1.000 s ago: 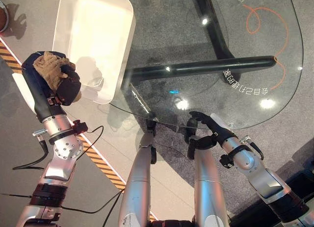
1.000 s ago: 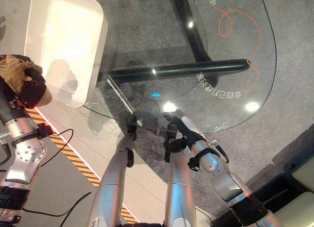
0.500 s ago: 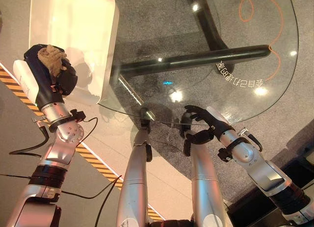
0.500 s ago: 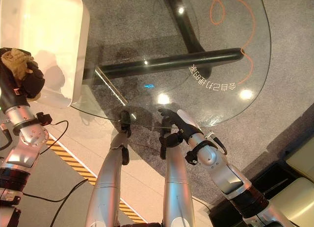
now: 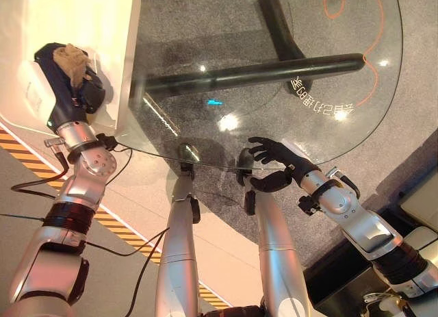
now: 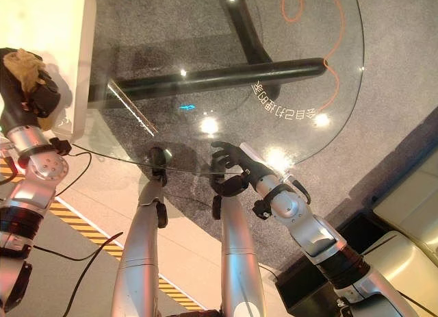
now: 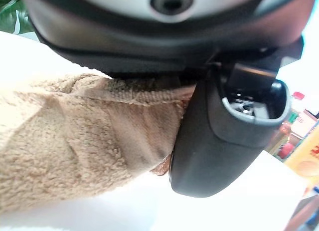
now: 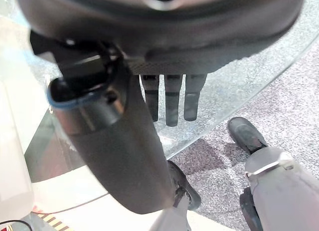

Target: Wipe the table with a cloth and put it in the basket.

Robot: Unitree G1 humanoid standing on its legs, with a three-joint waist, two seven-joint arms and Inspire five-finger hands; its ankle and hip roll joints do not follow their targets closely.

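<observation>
Clutching cloth [image 5: 70, 57], left hand [image 5: 74, 91] now over basket [image 5: 120, 70], right hand [image 5: 274, 168] idle

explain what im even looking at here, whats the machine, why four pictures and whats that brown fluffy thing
It is a humanoid robot looking down at its own arms. The two wide pictures come from a stereo camera on its head; the two close ones come from cameras on its wrists. Before it stands a glass table, with a white basket at the robot's left. The left hand is curled round a tan cloth, the fluffy thing, and holds it at the basket's near edge; the left wrist view shows that cloth from very close. The right hand hangs with relaxed fingers by the table's near edge, holding nothing.
</observation>
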